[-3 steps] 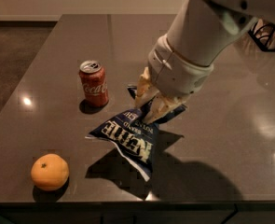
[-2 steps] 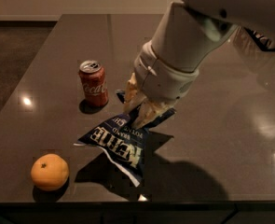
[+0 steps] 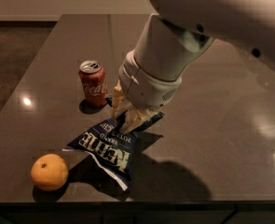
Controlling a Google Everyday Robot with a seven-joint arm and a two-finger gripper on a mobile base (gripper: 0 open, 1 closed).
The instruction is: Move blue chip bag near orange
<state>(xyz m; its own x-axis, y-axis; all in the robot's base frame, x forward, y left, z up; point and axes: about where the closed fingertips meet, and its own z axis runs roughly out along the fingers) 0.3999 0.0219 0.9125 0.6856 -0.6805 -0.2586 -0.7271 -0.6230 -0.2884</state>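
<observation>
My gripper (image 3: 127,118) sits up and to the right of the orange (image 3: 49,171), as the camera sees it, low over the dark table (image 3: 221,125). My fingers (image 3: 119,101) are spreading apart at the upper, crumpled end of the blue chip bag (image 3: 106,148), so I am letting go of it.

From my fingertips the bag trails down and to the left, toward the orange. Its long axis runs from my fingers at the far right of the orange down to the loose bottom edge, which lies right of the orange and about level with it. The bag's left corner is the part closest to the orange: near it, but apart, with a strip of bare table between them. I judge the move now under way to be the release.

The bag's big white letters read "KETTLE", upside down from this view. A smaller white line above them is too crumpled for me to read. Behind the orange and slightly to its right stands a red soda can (image 3: 92,83) with white Coca-Cola script, just beside my gripper.
</observation>
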